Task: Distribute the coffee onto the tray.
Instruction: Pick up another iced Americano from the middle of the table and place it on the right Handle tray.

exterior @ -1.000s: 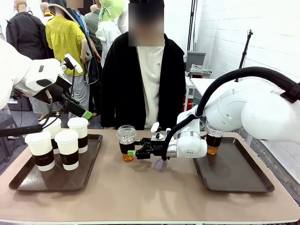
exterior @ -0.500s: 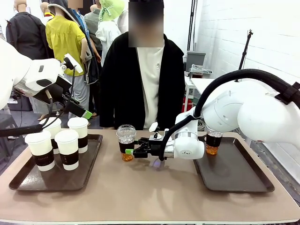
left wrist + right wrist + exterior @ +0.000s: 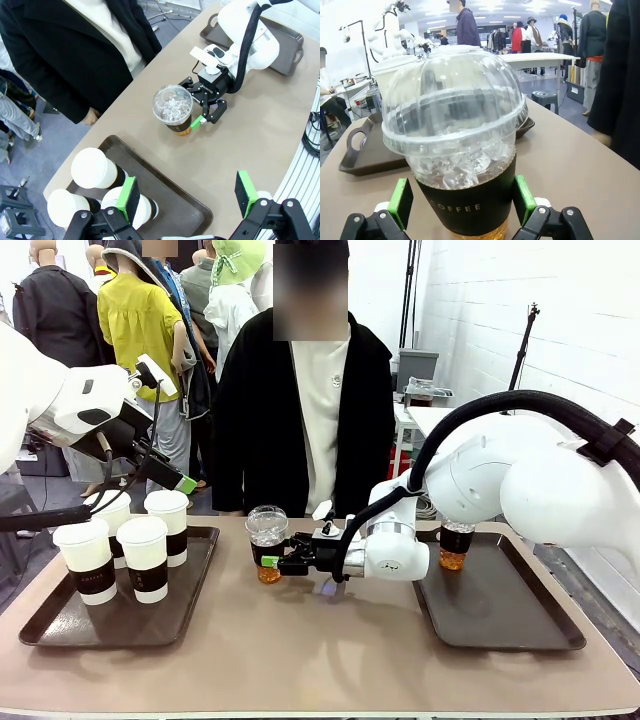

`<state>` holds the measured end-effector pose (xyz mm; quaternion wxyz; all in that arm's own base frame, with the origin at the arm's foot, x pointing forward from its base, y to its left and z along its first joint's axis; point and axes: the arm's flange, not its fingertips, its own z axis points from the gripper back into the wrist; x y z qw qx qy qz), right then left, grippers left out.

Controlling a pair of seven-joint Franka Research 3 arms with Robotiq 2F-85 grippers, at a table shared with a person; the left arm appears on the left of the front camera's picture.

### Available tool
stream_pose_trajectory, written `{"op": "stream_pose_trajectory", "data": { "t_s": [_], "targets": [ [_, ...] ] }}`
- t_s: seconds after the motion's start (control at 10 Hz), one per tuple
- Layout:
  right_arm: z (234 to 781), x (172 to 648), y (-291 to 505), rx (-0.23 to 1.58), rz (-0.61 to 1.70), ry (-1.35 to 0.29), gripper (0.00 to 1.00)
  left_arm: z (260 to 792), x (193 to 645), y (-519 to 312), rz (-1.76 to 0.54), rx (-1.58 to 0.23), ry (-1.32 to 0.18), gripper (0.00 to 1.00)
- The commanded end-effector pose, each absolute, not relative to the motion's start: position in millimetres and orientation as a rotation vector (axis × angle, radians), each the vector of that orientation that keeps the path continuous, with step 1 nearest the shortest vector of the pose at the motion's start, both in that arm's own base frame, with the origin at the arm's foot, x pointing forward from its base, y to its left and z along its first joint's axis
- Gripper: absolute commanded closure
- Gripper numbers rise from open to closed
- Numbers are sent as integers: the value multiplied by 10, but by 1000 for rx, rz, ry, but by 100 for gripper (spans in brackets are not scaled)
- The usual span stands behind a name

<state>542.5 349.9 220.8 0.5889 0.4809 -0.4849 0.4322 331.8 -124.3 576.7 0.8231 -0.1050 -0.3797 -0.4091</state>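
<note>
A clear dome-lidded cup of amber coffee (image 3: 266, 538) with a dark sleeve stands on the table between the two trays. My right gripper (image 3: 276, 565) is open, one green pad on each side of the cup's lower half (image 3: 455, 145). My left gripper (image 3: 170, 428) hangs open high above the left tray (image 3: 60, 625), which holds several white lidded cups (image 3: 146, 556). In the left wrist view the clear cup (image 3: 173, 105) sits between my right gripper's fingers (image 3: 202, 107). A second clear cup (image 3: 456, 540) stands on the right tray (image 3: 500, 625).
A person in a black jacket (image 3: 305, 410) stands at the far edge, right behind the clear cup. My right arm (image 3: 520, 480) arches over the right tray. Bare table lies in front between the trays.
My right gripper has slid left along the table until its open fingers flank the clear cup. The left arm has not moved.
</note>
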Motion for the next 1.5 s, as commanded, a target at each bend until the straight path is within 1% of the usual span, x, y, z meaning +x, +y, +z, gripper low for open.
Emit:
{"op": "stream_pose_trajectory", "data": {
  "t_s": [0.0,0.1,0.2,0.3,0.9,1.4],
  "targets": [
    [2166,5480,3618,1094,983,-1147,0,5759,3325,-1240,-868,-227,-807,0],
    [2164,5493,3625,1082,984,-1145,0,5759,3325,-1240,-868,-227,-807,0],
    [2169,5494,3633,1065,992,-1137,15,5759,3325,-1240,-868,-227,-807,0],
    [2176,5487,3630,1074,981,-1181,33,5759,3325,-1240,-868,-227,-807,0],
    [2293,5492,3547,1094,939,-1202,33,5759,3325,-1240,-868,-227,-807,0],
    [3127,5340,2976,1096,957,-1220,33,5759,3325,-1240,-868,-227,-807,0]
  ]
}}
